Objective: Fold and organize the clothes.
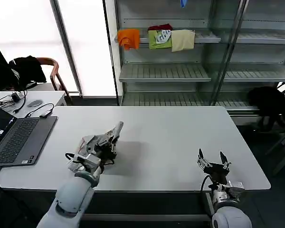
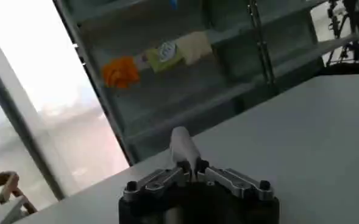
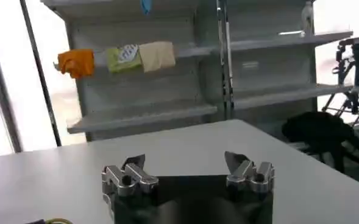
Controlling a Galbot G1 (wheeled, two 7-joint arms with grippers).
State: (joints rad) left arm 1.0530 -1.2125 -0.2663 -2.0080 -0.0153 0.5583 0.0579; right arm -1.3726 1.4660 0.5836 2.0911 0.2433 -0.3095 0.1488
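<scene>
The left gripper (image 1: 118,128) is seen low over the near left part of the flat white rectangular table (image 1: 180,137), its pale fingers (image 2: 183,146) pressed together on a light grey shirt. The right gripper (image 1: 212,159) is held above the table's near right edge with its dark fingertips (image 3: 133,162) spread apart and nothing between them. The light grey shirt can be made out over the table; small orange, green and cream folded garments (image 1: 156,38) are laid on the upper shelf of the grey metal rack (image 1: 166,72) behind it.

Right gripper (image 3: 189,165) spread over table (image 3: 57,170)
</scene>
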